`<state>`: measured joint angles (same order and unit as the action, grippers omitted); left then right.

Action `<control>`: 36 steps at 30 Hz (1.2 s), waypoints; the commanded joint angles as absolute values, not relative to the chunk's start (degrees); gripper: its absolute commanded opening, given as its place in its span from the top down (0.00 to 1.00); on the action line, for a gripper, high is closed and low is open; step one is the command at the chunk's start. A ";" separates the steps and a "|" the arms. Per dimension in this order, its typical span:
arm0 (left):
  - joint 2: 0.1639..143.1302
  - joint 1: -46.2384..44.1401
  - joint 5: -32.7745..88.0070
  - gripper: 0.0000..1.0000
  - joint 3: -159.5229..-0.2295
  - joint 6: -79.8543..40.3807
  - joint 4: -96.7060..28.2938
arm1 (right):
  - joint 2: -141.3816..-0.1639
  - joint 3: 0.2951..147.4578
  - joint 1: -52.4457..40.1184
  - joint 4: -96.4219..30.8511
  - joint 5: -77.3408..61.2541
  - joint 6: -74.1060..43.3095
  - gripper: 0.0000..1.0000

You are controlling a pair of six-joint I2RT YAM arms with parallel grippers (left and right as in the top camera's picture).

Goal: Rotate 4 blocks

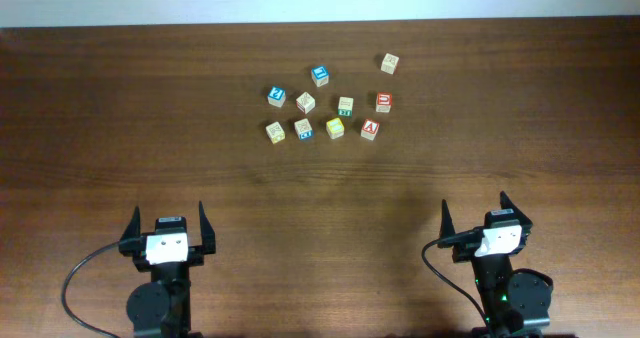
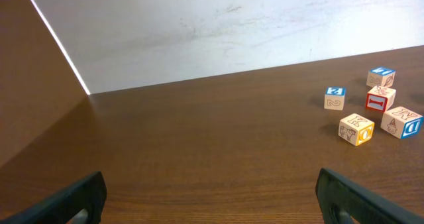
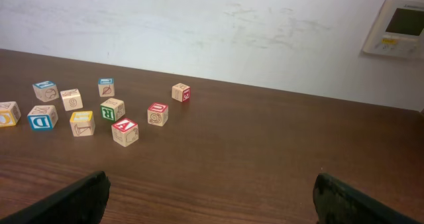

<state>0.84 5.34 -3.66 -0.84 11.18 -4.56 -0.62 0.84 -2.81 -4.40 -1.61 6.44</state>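
Though small, the blocks (image 1: pixel 335 128) are pale-wood cubes.

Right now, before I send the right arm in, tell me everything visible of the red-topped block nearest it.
The red-topped block is a small pale-wood cube, its top face red with a pale letter A. Its side faces are bare wood with faint printed figures. It sits flat on the table, turned slightly askew, on the cluster's near edge, toward the right. Only the table touches it; neighbouring blocks stand apart.
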 commanded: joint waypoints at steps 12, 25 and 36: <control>0.40 5.69 -3.25 0.01 -0.51 12.10 -4.60 | -0.40 0.32 -2.59 -4.40 -1.93 6.66 0.02; 0.40 5.69 -3.25 0.01 -0.51 12.10 -4.60 | -0.40 0.32 -2.59 -4.36 -1.96 6.63 0.02; 0.40 5.69 -2.48 0.01 -0.89 12.10 5.91 | -0.40 1.04 -2.59 -4.05 -2.66 6.63 0.02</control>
